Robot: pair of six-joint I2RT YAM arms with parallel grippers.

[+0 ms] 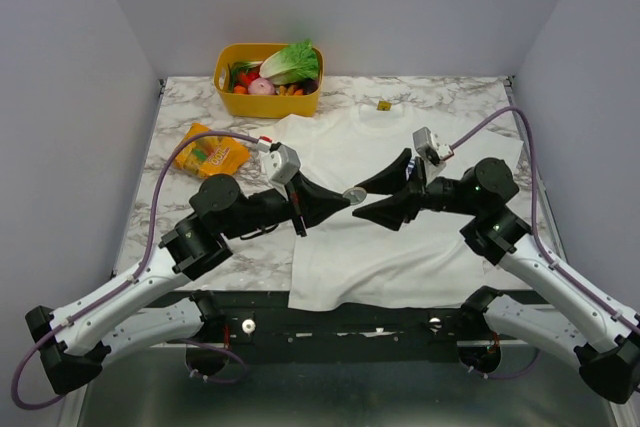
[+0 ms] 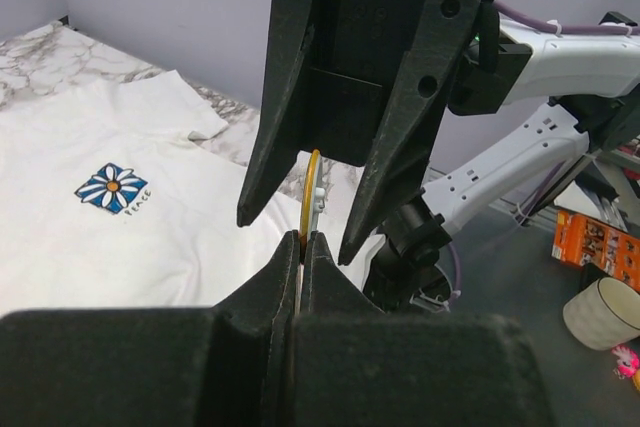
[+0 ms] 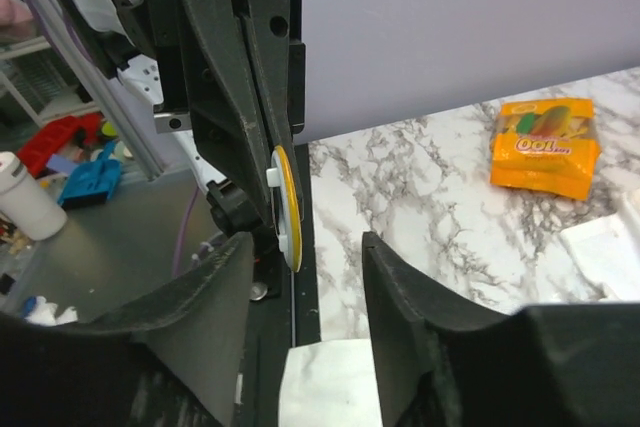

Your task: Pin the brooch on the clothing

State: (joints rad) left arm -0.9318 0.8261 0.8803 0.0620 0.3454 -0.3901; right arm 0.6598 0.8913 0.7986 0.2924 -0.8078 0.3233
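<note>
- Your left gripper is pressed together on the brooch, pinching its lower edge between the two fingertips.
- The brooch stands upright and edge-on in both wrist views. It shows as a thin gold-yellow disc with a small white piece on one face.
- From the top camera, you see the brooch in the air over the middle of the shirt, not touching the cloth.
- Your right gripper is spread wide and points at the left one, tip to tip.
- The brooch sits at the mouth of the right gripper. In the right wrist view it is nearer the left-hand finger, with a gap to each finger.
- The right gripper holds nothing.
- The shirt lies flat on the marble table, collar towards the far edge and hem at the near edge.
- The yellow tag shows at the collar.
- The blue flower print is on the chest. In the left wrist view it is well to the left of the brooch.
- An orange packet lies on the table left of the shirt, just beside its sleeve.
- A yellow basket of vegetables stands at the far edge, behind the packet.
</note>
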